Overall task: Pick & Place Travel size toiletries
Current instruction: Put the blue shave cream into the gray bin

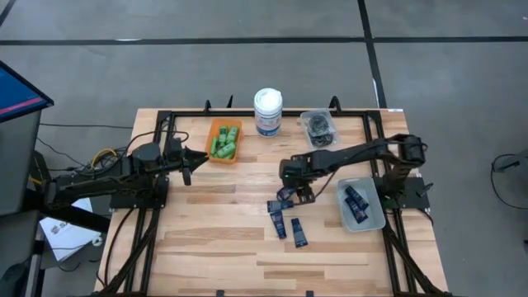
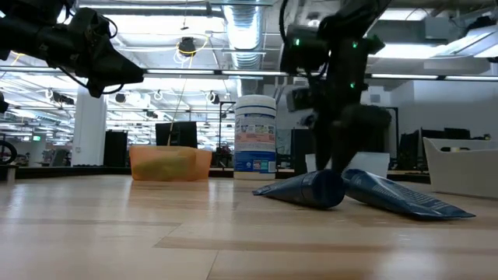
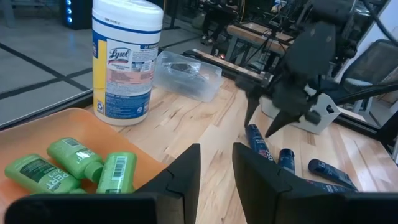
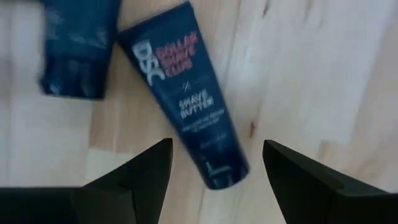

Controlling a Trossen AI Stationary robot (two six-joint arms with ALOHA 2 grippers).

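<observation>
Navy-blue squeeze tubes point(image 1: 286, 222) lie loose on the pale wooden bench point(image 1: 214, 239) — two more sit sorted in the clear plastic bin point(image 1: 367, 221), so work remains. Right gripper point(image 4: 214, 171) hovers spread and empty above one tube point(image 4: 186, 93); left gripper point(image 3: 216, 163), parted, waits beside the orange bin point(image 1: 223, 157).

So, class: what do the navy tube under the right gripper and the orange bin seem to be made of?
Navy tube: soft plastic, probably, matte with printed white lettering and a flat crimped end. Orange bin: likely thin moulded plastic, since in the low view it looks translucent, with green showing through its wall.
</observation>
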